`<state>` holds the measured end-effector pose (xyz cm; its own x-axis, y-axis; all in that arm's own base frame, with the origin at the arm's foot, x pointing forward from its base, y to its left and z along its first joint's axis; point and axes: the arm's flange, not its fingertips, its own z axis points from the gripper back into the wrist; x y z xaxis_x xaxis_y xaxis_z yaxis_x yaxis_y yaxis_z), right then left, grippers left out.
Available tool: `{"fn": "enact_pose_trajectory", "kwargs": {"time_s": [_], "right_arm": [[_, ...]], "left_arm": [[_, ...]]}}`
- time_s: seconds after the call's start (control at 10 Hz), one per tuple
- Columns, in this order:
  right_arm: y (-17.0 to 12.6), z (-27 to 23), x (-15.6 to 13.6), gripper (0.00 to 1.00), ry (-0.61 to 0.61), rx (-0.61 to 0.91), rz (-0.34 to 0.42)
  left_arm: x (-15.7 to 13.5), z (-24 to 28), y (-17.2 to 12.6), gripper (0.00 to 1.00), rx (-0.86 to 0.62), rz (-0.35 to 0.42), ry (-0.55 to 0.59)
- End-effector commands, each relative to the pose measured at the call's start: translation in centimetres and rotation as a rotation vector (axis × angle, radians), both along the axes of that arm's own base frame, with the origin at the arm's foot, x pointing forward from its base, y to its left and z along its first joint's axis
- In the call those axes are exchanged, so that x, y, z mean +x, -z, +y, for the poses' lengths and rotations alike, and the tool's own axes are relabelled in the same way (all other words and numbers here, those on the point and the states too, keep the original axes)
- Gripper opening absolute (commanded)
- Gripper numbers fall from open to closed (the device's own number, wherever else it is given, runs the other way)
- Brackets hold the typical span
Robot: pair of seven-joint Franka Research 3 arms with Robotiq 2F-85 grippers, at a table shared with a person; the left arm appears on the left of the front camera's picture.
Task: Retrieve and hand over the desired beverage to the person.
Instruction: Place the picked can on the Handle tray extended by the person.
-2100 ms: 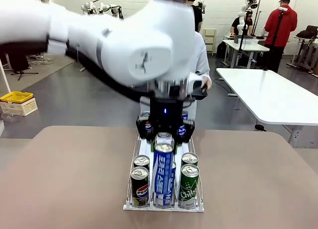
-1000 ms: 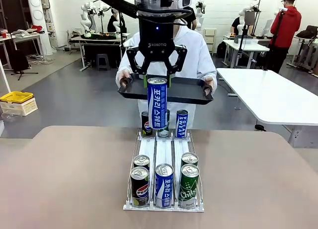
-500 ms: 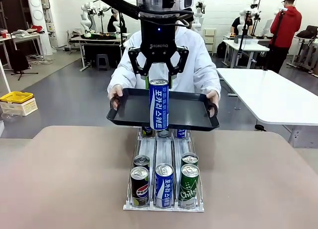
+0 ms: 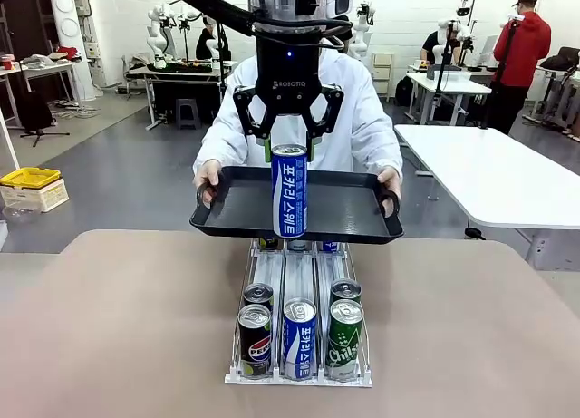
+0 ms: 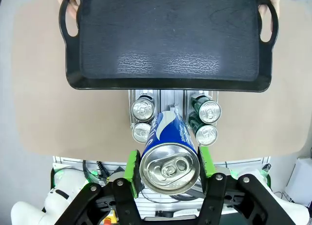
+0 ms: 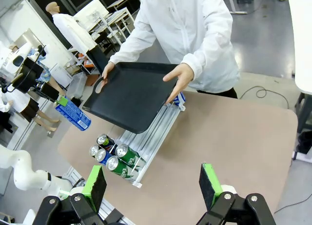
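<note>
My left gripper (image 4: 290, 146) hangs high over the can rack, shut on the top of a tall blue and white can (image 4: 289, 191). From the left wrist camera, that can (image 5: 169, 159) sits between the green pads (image 5: 132, 167), lid facing the lens. Across the table, the person (image 4: 349, 101) in a white jacket holds a black tray (image 4: 340, 211) by both handles, level, just behind and below the can. The tray (image 5: 168, 39) is bare. My right gripper (image 6: 153, 183) is open above the table's right side, nothing between its pads.
A white wire rack (image 4: 299, 374) on the brown table (image 4: 118, 327) holds a Pepsi can (image 4: 255, 342), a blue can (image 4: 299, 338) and a green can (image 4: 344, 341) in front, more behind. A white table (image 4: 498, 178) stands at the back right.
My left gripper lifted the blue can out of the rack and up. The person brought the tray down and forward, behind the can. Over the last half second the tray dropped slightly.
</note>
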<state>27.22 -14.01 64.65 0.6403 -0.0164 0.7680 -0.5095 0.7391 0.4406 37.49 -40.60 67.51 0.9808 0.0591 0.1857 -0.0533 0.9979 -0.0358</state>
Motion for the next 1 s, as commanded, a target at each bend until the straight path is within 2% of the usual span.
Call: {"fn": "enact_pose_trajectory", "kwargs": {"time_s": [0.0, 0.9], "right_arm": [[-0.12, -0.02, 0.2, 1.0, -0.018, 0.022, -0.016], [-0.12, -0.02, 0.2, 1.0, -0.018, 0.022, -0.016]], "left_arm": [[-0.33, 0.27, -0.22, 0.01, 0.001, -0.005, -0.005], [-0.33, 0.27, -0.22, 0.01, 0.001, -0.005, -0.005]]}}
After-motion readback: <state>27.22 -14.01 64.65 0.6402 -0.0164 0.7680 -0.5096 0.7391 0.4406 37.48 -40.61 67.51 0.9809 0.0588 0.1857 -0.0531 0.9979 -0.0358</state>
